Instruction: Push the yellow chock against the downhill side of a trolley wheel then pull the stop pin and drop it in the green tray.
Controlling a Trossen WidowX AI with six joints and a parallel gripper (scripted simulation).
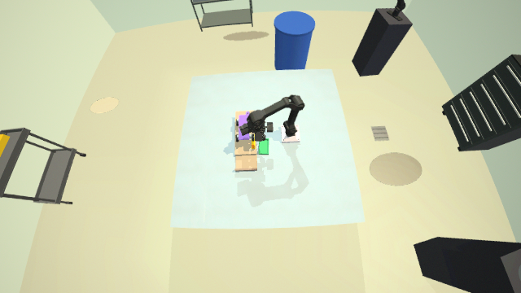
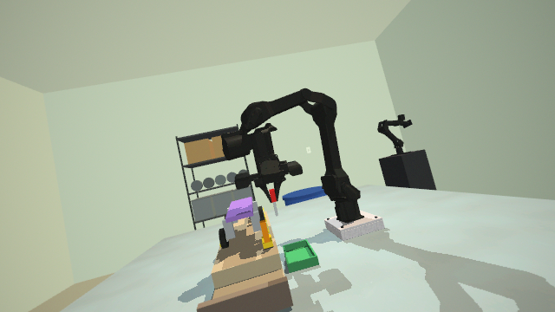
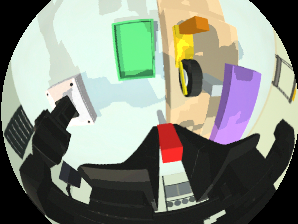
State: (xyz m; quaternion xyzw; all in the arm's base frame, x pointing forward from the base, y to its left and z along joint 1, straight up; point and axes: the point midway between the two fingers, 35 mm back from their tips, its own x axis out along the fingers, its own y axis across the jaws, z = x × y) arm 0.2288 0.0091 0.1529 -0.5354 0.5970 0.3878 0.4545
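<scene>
the black parallel-jaw gripper (image 2: 272, 198) (image 3: 164, 128) pinches the red head of the slim grey stop pin (image 2: 272, 196) (image 3: 170, 143), whose shaft points down out of the fingertips, clear of the tan wooden ramp (image 2: 247, 270) (image 3: 175, 107). the open green square tray (image 1: 264, 146) (image 2: 301, 256) (image 3: 134, 50) lies lower than the pin, beside the ramp. the purple-topped trolley (image 1: 241, 124) (image 2: 240, 209) (image 3: 237, 102) stands on the ramp, with the yellow chock with its orange handle (image 2: 265, 236) (image 3: 186, 42) by a black wheel (image 3: 191, 78).
</scene>
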